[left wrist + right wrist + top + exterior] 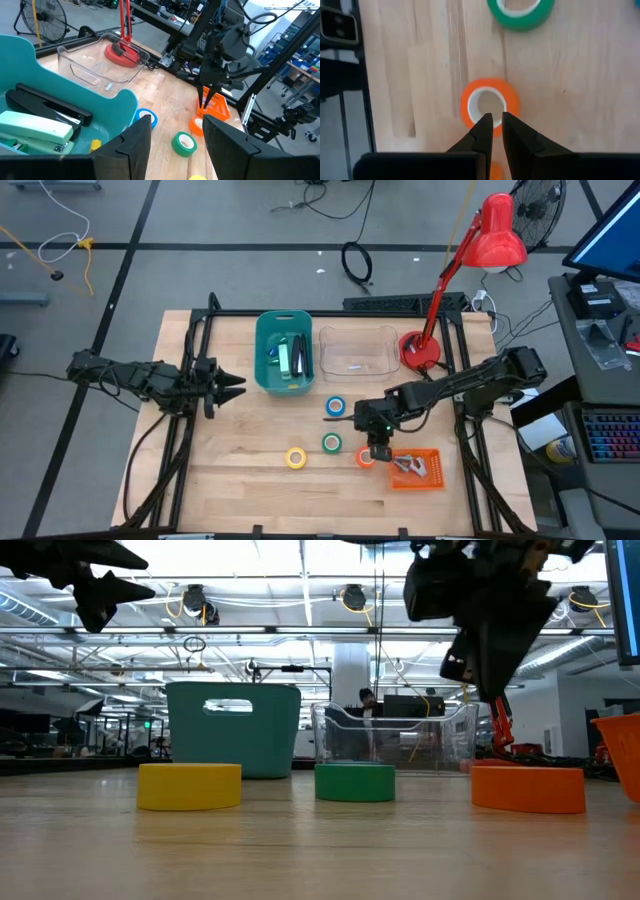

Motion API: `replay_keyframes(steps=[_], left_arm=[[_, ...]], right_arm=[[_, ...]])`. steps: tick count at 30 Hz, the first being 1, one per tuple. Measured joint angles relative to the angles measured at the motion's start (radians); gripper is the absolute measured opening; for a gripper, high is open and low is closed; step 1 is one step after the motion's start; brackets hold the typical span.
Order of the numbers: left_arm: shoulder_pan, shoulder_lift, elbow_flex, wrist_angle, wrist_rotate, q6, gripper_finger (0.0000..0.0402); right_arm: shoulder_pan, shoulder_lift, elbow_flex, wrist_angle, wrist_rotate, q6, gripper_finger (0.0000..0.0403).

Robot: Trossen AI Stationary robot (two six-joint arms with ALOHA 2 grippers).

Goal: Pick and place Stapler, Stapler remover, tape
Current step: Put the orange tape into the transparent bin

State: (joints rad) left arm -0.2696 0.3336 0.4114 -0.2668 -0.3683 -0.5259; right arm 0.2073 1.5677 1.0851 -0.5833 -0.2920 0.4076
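Four tape rolls lie flat on the wooden table: blue [336,407], green [331,442], yellow [296,458] and orange [366,457]. My right gripper [495,122] points down just above the orange tape [490,102], over its near wall, with only a narrow gap between the fingers. The left wrist view shows it hovering clear of that roll [198,125]. My left gripper [235,385] waits open at the table's left, beside the teal bin [284,352], which holds a black stapler [47,106] and a pale one [35,127]. Small claw-like removers [408,465] lie in an orange tray [430,478].
A clear plastic container [357,350] stands right of the teal bin at the far side. A red desk lamp [420,350] stands by the far right corner, its arm leaning over the edge. Bare wood shows along the near left of the table.
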Motion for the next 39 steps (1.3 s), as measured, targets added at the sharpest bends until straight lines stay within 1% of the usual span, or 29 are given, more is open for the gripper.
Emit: replay_keyframes(steps=[3, 6, 11, 14, 16, 27, 30, 34, 39], left_arm=[[0.000, 0.000, 0.000, -0.001, 0.000, 0.003, 0.0179], [0.000, 0.000, 0.000, -0.002, 0.000, 0.004, 0.0179], [0.000, 0.000, 0.000, -0.002, 0.000, 0.005, 0.0179], [0.000, 0.000, 0.000, -0.003, 0.000, 0.007, 0.0179], [0.000, 0.000, 0.000, -0.005, 0.000, 0.007, 0.0179], [0.000, 0.000, 0.000, -0.029, 0.000, 0.001, 0.0179], [0.000, 0.000, 0.000, -0.029, 0.000, 0.001, 0.0179], [0.000, 0.000, 0.000, -0.030, 0.000, 0.001, 0.0179], [0.000, 0.000, 0.000, -0.030, 0.000, 0.002, 0.0179]], right_arm=[[-0.006, -0.001, 0.000, 0.017, 0.000, -0.001, 0.0057], [-0.005, 0.007, 0.000, 0.012, 0.003, -0.001, 0.0093], [-0.002, 0.071, -0.001, 0.014, 0.000, -0.007, 0.0153], [-0.003, 0.115, 0.000, 0.022, 0.000, -0.023, 0.0172], [-0.003, 0.135, -0.002, 0.023, 0.001, -0.024, 0.0177], [0.018, 0.226, 0.001, 0.045, 0.002, -0.031, 0.0160], [0.018, 0.231, 0.001, 0.046, 0.003, -0.025, 0.0151], [0.013, 0.230, 0.001, 0.048, 0.025, -0.019, 0.0125], [0.000, 0.223, -0.002, 0.071, 0.030, -0.019, 0.0072]])
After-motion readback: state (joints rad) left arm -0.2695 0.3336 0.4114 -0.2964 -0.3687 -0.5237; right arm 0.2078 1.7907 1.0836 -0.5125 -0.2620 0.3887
